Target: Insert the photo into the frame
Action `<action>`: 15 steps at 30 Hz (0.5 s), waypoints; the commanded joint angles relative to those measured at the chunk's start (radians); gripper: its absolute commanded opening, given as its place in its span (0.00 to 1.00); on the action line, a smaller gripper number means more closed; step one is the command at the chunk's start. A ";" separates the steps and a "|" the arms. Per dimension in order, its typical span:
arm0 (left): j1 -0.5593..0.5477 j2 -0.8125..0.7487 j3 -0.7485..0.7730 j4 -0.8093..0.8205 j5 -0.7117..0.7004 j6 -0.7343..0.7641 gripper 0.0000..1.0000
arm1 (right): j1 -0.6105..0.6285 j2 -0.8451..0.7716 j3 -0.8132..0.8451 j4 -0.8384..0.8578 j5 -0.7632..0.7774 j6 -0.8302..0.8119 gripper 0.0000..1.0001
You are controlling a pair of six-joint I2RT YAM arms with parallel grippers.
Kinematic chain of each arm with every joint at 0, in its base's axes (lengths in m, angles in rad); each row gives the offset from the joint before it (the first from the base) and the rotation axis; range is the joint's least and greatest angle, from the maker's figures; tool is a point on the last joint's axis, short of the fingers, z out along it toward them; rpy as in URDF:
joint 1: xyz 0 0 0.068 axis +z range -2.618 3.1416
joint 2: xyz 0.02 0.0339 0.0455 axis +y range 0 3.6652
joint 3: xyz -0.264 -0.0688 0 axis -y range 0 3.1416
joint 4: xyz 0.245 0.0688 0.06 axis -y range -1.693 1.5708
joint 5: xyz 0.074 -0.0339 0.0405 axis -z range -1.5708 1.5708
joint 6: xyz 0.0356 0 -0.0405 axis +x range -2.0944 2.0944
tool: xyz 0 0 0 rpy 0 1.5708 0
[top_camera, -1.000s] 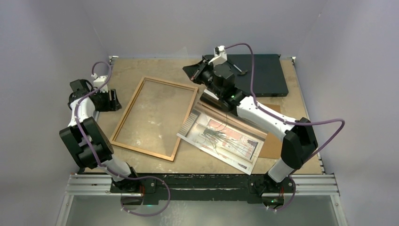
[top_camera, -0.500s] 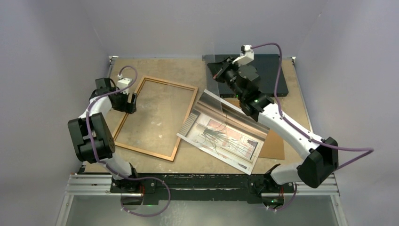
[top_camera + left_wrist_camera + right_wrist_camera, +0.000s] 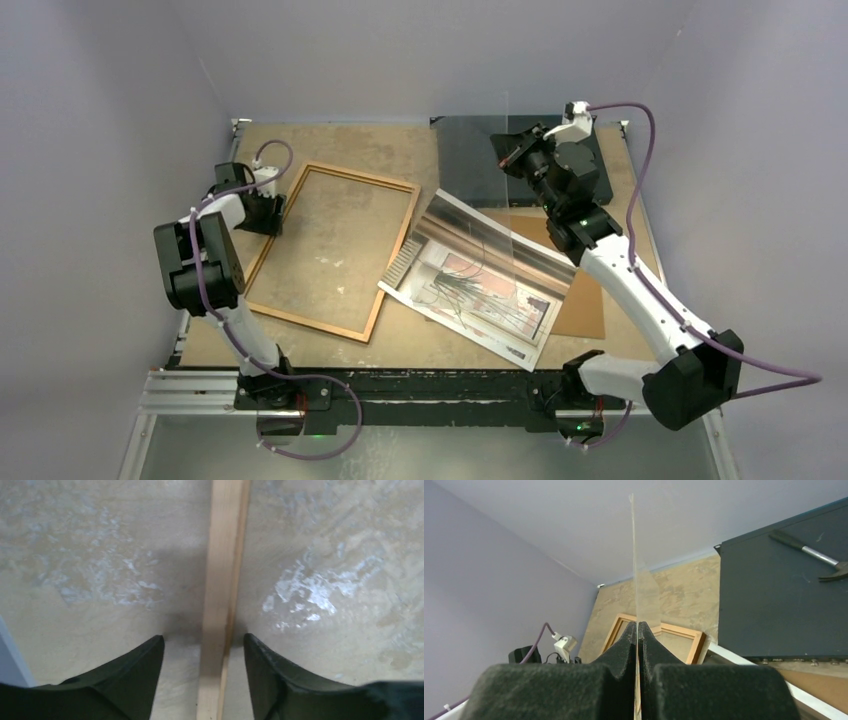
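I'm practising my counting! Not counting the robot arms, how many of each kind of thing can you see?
wooden frame: 1
photo: 1
clear pane: 1
brown board: 1
black box: 1
tool: 1
total: 6

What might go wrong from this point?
1. The right end effector pinches the clear pane by one edge only; it may slip or swing onto the photo.
2. The left end effector straddles the frame rail, open; a nudge may shift the frame.
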 commanded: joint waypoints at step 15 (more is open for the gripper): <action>0.031 0.026 -0.037 -0.062 -0.055 -0.334 0.15 | -0.088 -0.072 0.071 -0.054 0.001 -0.080 0.00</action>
